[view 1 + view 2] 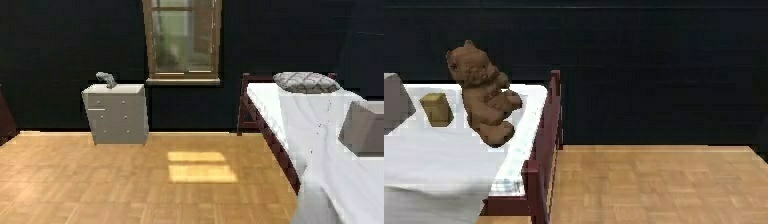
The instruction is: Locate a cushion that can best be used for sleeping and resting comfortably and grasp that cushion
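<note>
The task's thing was most likely the flat grey patterned cushion (305, 81), lying at the head of the white-sheeted bed with a dark red wooden frame (285, 110), toward 2 o'clock in the forward view and close against the dark wall. The state of the jaws could not be told from these pictures. The first risk was a wrong target: in the arm side view a brown plush teddy bear (482, 92) sat at 10 o'clock on the same bed, with a small tan cube (436, 108) just beside it at 9 o'clock. A grey box-shaped block (365, 127) lay at 3 o'clock in the forward view. All 3 were nearer than the cushion, and a soft bear or a pale block could be taken for it. The second risk was the approach. The cushion lay at the bed's far end, so the base would probably have to drive along the frame over the light wooden parquet floor (120, 180). Cutting in too tight could catch a wheel or the arm on the red side rail. The grey chest of drawers (116, 112) at 10 o'clock stood well apart and seemed no hazard. The third risk was the grasp itself, since a flat, limp cushion on a loose sheet could drag the sheet along or slip away.
</note>
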Robot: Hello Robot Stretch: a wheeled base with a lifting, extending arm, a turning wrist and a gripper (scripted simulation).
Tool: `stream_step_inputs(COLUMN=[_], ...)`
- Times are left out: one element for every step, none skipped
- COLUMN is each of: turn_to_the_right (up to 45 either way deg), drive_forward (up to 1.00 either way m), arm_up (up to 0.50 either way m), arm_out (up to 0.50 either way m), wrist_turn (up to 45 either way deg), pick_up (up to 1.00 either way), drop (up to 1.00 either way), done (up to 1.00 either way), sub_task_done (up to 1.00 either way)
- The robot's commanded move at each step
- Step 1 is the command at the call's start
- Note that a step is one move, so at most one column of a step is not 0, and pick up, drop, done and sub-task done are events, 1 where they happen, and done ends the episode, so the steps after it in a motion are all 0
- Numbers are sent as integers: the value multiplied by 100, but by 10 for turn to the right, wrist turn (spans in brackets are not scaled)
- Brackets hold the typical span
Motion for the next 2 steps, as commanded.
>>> stream_step_inputs(turn_to_the_right=[0,-150], drive_forward=[100,0], arm_up=[0,0], arm_out=[0,0], wrist_turn=[0,0], pick_up=[0,0], drop=[0,0], done=[0,0], sub_task_done=[0,0])
